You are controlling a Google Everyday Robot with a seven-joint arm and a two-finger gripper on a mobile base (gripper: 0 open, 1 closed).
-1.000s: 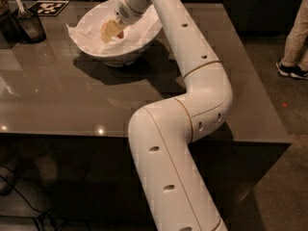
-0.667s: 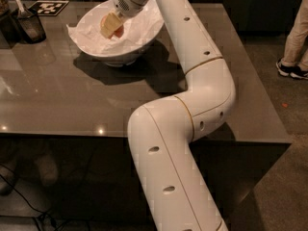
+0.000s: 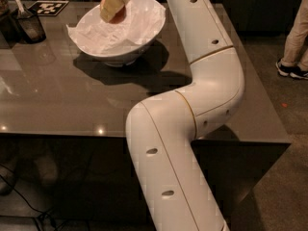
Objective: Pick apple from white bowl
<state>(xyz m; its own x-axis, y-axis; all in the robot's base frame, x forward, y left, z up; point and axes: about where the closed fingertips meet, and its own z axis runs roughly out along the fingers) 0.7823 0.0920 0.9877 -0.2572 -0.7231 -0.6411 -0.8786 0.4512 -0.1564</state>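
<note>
The white bowl [image 3: 144,46] stands at the back of the dark table, lined with crumpled white paper [image 3: 98,34]. My gripper [image 3: 114,11] hangs at the top edge of the view, over the bowl's far left part and above its rim. Its cream-yellow pads [image 3: 109,6] are shut on the apple [image 3: 120,16], a small reddish-orange fruit that shows between and below them. The apple is lifted clear of the paper. My white arm [image 3: 202,81] runs from the front of the view up past the bowl's right side.
A small dark cup with a utensil [image 3: 29,25] stands at the table's back left, next to a black-and-white marker tag [image 3: 48,7]. A person's legs and shoes [image 3: 293,42] are on the floor at the right. The table's front edge [image 3: 72,134] runs across the middle.
My gripper has risen out of the bowl with the apple held between its pads, from down on the paper to above the rim.
</note>
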